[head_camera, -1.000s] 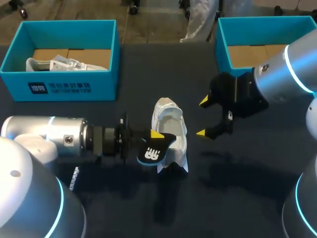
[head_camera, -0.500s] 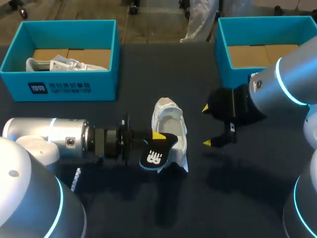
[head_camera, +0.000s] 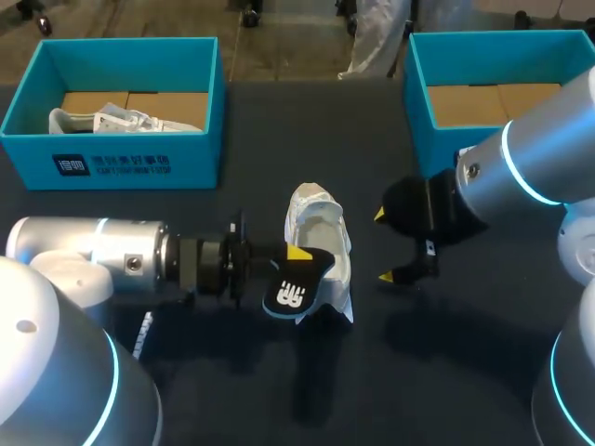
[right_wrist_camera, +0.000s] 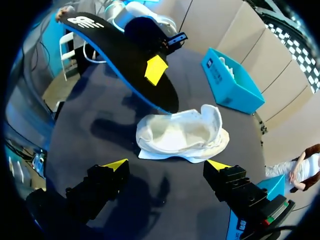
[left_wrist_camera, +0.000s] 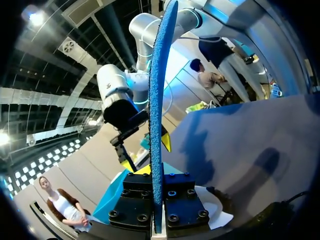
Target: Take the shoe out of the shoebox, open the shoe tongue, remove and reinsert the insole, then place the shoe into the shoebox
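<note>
A white shoe (head_camera: 321, 232) lies on the dark table, its opening facing up. My left gripper (head_camera: 294, 255) is shut on the insole (head_camera: 296, 288), black on top with a white logo and blue underneath, held over the shoe's near end. In the left wrist view the insole (left_wrist_camera: 157, 100) stands edge-on between the shut fingers (left_wrist_camera: 177, 205). My right gripper (head_camera: 383, 246) hangs open just right of the shoe, holding nothing. From the right wrist, the shoe (right_wrist_camera: 182, 132) lies ahead of the open right gripper (right_wrist_camera: 166, 165), and the insole (right_wrist_camera: 125, 55) hovers beyond it.
A teal shoebox (head_camera: 130, 158) at the back left holds another white shoe (head_camera: 121, 121). A second teal shoebox (head_camera: 418, 102) stands at the back right, behind my right arm. The first teal shoebox (right_wrist_camera: 232, 82) also shows beyond the shoe in the right wrist view.
My right gripper has moved down toward the table, staying open beside the shoe. The left gripper and insole have barely shifted.
</note>
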Robot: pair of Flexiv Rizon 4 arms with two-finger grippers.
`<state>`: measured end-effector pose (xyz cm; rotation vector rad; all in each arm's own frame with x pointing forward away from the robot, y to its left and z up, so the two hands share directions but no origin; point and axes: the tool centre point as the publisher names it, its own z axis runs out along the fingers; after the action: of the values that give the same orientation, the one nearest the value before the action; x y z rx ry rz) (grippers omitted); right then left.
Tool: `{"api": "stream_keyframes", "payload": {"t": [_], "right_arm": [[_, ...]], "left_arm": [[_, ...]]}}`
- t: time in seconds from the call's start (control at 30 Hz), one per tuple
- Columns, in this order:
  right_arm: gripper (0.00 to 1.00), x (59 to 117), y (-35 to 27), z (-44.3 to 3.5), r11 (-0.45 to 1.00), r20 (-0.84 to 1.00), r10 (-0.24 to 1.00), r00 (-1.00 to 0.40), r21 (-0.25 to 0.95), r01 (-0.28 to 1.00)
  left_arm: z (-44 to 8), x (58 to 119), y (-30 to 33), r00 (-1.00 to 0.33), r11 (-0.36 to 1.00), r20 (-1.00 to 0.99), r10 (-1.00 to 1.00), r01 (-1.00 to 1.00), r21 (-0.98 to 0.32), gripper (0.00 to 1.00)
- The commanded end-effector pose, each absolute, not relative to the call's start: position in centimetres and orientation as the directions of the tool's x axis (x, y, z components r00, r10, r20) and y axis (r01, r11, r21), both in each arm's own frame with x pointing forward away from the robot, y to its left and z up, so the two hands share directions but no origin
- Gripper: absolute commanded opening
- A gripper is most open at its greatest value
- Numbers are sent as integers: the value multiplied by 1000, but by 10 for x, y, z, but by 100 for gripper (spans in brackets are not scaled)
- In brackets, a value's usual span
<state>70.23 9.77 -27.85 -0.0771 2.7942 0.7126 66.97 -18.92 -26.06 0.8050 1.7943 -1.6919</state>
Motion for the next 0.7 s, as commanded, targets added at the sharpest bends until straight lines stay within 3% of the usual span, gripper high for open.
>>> {"api": "stream_keyframes", "payload": {"t": [0.03, 0.7], "right_arm": [[100, 716, 110, -297, 875, -259, -10, -966, 466, -134], [100, 737, 123, -324, 874, -252, -56, -966, 456, -170]], "left_arm": [[-263, 674, -196, -674, 29, -736, 63, 739, -673, 0], [-278, 691, -203, -667, 12, -742, 71, 744, -668, 0]]}}
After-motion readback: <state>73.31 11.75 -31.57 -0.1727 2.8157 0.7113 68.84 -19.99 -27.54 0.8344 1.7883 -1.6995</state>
